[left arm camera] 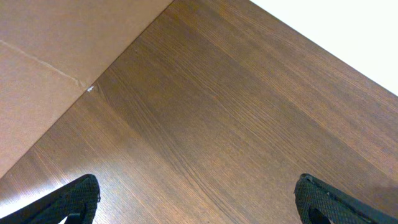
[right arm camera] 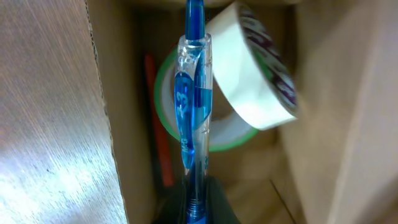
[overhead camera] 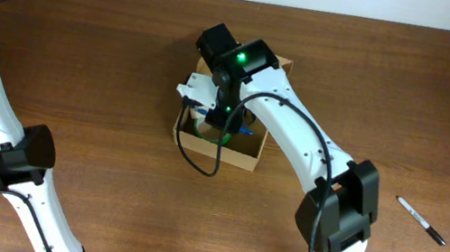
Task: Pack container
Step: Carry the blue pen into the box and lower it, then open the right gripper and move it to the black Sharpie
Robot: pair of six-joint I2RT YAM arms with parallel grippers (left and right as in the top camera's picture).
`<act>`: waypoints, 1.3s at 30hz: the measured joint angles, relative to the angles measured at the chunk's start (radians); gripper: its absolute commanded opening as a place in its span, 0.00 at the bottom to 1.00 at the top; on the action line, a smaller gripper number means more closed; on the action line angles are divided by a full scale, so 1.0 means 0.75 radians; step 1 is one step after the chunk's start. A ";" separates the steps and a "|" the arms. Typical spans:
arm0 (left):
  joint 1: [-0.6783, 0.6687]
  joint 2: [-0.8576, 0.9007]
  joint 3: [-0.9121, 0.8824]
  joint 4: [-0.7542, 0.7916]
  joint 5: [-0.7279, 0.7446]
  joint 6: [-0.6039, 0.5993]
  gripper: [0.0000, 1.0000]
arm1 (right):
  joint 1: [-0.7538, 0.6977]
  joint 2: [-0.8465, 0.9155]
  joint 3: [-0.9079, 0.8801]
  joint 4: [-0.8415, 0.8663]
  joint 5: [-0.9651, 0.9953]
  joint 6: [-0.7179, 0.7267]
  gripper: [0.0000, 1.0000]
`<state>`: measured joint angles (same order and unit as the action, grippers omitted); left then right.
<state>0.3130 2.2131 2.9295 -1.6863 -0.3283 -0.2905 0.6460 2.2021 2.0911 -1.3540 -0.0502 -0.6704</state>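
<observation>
Container (overhead camera: pixel 242 158), a tan cardboard box, sits open near the middle of the table (overhead camera: pixel 397 82), partly hidden in the overhead view by the right arm reaching over it. The right gripper (right arm camera: pixel 196 202) hangs above the opening, clamped on a clear blue pen (right arm camera: pixel 193 112) that lies roughly level over the box. Inside the container, a white tape roll (right arm camera: pixel 249 81) leans tilted over a green-edged roll (right arm camera: pixel 163 93), and a thin red stick, perhaps a pencil (right arm camera: pixel 158 137), lies along the left wall.

The left gripper (left arm camera: pixel 196 196) is far off at the table's left rear corner, its fingers (left arm camera: pixel 74 199) spread wide with nothing between them, above bare wood. A flat tan surface (left arm camera: pixel 50 74) fills the upper left of that wrist view; I cannot tell what it is. A black marker (overhead camera: pixel 420 220) lies on the table, well apart to the right of the container.
</observation>
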 measured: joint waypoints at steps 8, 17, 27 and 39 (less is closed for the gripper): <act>0.000 0.000 0.000 -0.001 0.000 0.000 1.00 | 0.020 0.076 0.000 -0.001 -0.042 -0.004 0.04; 0.000 0.000 0.000 -0.001 0.000 0.000 1.00 | 0.031 0.080 -0.026 -0.017 -0.076 -0.003 0.04; 0.000 0.000 0.000 -0.001 0.000 0.000 1.00 | 0.032 0.080 -0.026 -0.036 -0.081 -0.004 0.04; 0.000 0.000 0.000 -0.001 0.000 0.000 1.00 | 0.032 0.080 -0.123 -0.003 -0.081 0.017 0.17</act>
<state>0.3130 2.2131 2.9295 -1.6867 -0.3283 -0.2905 0.6697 2.2623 1.9987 -1.3563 -0.1108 -0.6575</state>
